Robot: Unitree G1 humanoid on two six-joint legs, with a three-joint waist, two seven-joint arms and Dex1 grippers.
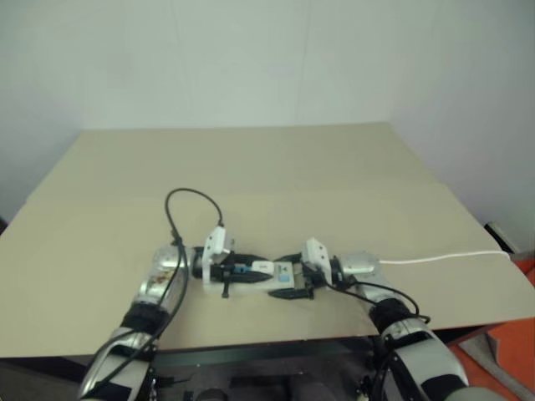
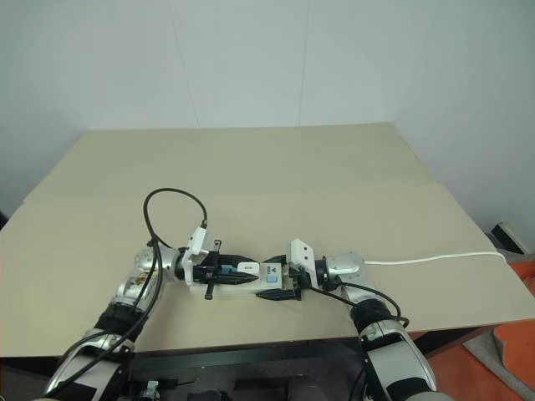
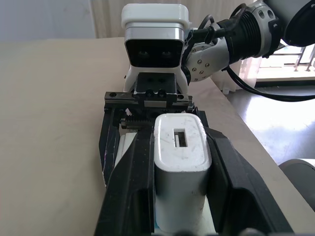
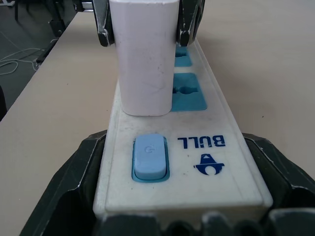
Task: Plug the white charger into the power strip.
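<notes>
A pale wall (image 1: 267,58) backs the wide tan desk (image 1: 251,167); red-orange flooring (image 1: 510,334) shows at 4 o'clock. At the desk's 6 o'clock edge lies the power strip (image 2: 251,284), its switch end clamped between the right claw's (image 2: 288,284) spread fingers, its thin cable (image 1: 443,258) running toward 3 o'clock. The left claw (image 3: 182,172) is closed on the white charger (image 3: 181,167), standing on the strip beside the switch (image 4: 149,157). Its prongs are hidden.
</notes>
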